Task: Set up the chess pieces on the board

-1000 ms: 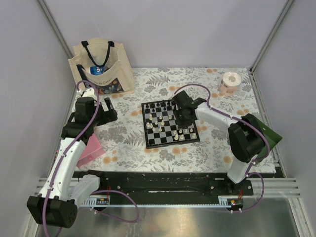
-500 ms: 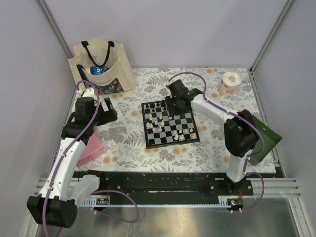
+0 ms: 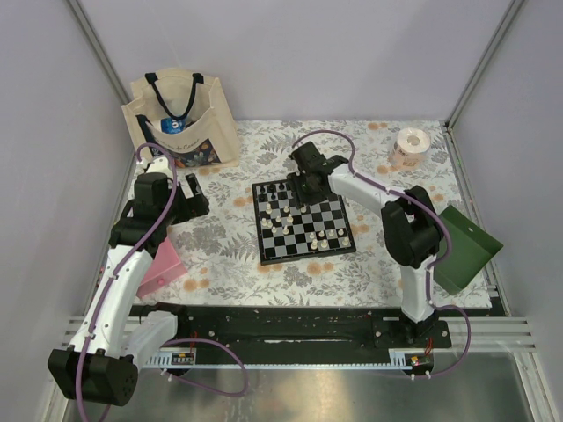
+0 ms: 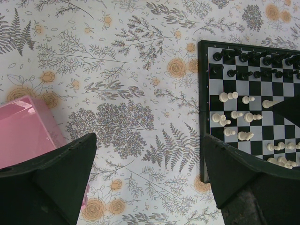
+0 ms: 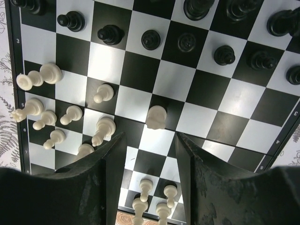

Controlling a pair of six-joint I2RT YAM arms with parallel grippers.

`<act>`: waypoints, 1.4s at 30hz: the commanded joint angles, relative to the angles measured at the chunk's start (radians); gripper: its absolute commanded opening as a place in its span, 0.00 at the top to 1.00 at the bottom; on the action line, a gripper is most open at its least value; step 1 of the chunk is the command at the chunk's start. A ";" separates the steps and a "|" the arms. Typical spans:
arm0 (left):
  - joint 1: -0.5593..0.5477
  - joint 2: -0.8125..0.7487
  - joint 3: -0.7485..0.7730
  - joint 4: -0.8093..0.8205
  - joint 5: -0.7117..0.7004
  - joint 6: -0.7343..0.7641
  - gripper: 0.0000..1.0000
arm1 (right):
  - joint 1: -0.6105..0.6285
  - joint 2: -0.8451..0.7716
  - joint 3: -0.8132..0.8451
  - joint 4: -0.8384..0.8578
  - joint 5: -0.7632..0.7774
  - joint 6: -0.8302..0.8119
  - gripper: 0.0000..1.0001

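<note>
Desk [image 3: 229, 255] w/ a flowery cloth, plain grey walls all round. Board [image 3: 259, 224] sat about mid-desk. Black pieces [image 5: 110, 34] were lined up along the far rows, mostly upright. White pieces [image 5: 104, 92] were a mess tbh, scattered over the middle and near rows, all still upright.

Right pincer [image 5: 150, 136] hung over the board's far part, fingers apart w/ nothing between them. A lone white piece [image 5: 156, 117] stood upright just past the tips.

Left pincer [image 4: 147, 138] was spread wide and empty, above the cloth left of the board, w/ a pink box [image 4: 26, 126] on its other side.

Also a tote [image 3: 180, 119] at the far left corner, a roll [image 3: 409, 145] far right, and a green thing [image 3: 466, 246] at the right edge.
</note>
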 commanded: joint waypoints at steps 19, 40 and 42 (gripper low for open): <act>0.006 -0.025 -0.011 0.041 -0.003 0.008 0.01 | 0.006 0.122 0.128 -0.023 0.016 -0.063 0.47; 0.006 -0.025 -0.011 0.041 -0.005 0.008 0.01 | 0.003 0.094 0.102 -0.034 0.031 -0.063 0.70; 0.006 -0.022 -0.011 0.041 -0.005 0.008 0.01 | 0.003 0.088 0.100 -0.035 0.031 -0.063 0.76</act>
